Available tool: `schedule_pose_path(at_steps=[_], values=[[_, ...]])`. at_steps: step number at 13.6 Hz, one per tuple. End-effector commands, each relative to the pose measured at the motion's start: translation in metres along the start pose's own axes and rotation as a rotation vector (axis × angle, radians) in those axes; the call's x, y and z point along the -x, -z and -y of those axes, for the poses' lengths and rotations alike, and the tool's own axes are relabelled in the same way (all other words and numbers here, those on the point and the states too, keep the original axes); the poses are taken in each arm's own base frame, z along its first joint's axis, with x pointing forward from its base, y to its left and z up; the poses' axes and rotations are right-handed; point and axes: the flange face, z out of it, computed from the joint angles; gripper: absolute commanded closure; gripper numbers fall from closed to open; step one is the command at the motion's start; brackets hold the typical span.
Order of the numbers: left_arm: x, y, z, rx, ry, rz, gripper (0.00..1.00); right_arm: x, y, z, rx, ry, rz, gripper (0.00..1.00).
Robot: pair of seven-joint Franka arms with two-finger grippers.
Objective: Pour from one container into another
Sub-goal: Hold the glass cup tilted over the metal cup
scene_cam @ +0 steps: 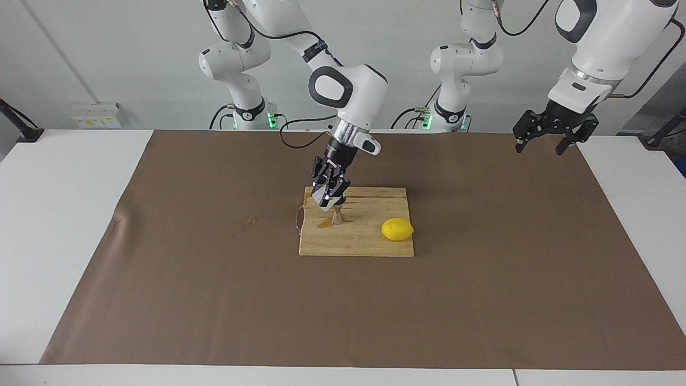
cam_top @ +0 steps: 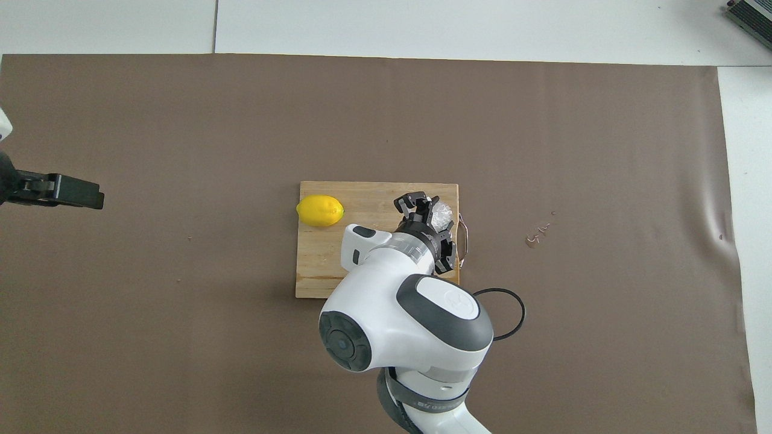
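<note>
While my right gripper point(scene_cam: 328, 199) clenches the cup point(scene_cam: 320, 198) over the jigger point(scene_cam: 337, 214) at the centre of the frame, the narrow mouth may miss the stream and wet the board point(scene_cam: 375, 244). My left gripper point(scene_cam: 541, 140) waits released, upper right.

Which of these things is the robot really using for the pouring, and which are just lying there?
In use: glass cup, held tilted by the right gripper over the steel jigger.

Just lying about: lemon, cutting board under it all, brown mat. The left gripper waits, open.
</note>
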Motion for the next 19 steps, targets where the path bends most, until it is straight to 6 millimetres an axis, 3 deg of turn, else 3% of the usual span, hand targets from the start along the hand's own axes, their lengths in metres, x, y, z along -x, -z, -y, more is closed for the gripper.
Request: schedule_pose_path(at_steps=[1, 10, 19], values=[[0.005, 0.002, 0.002, 0.005, 0.002, -0.004, 0.0, 0.002, 0.004, 0.0, 0.019, 0.0, 0.051, 0.81], [0.005, 0.003, 0.002, 0.005, 0.002, -0.006, 0.0, -0.003, 0.011, 0.0, 0.025, -0.017, 0.052, 0.81], [0.005, 0.003, 0.002, 0.005, 0.002, -0.006, 0.0, 0.023, 0.007, -0.002, -0.032, -0.128, -0.031, 0.81]])
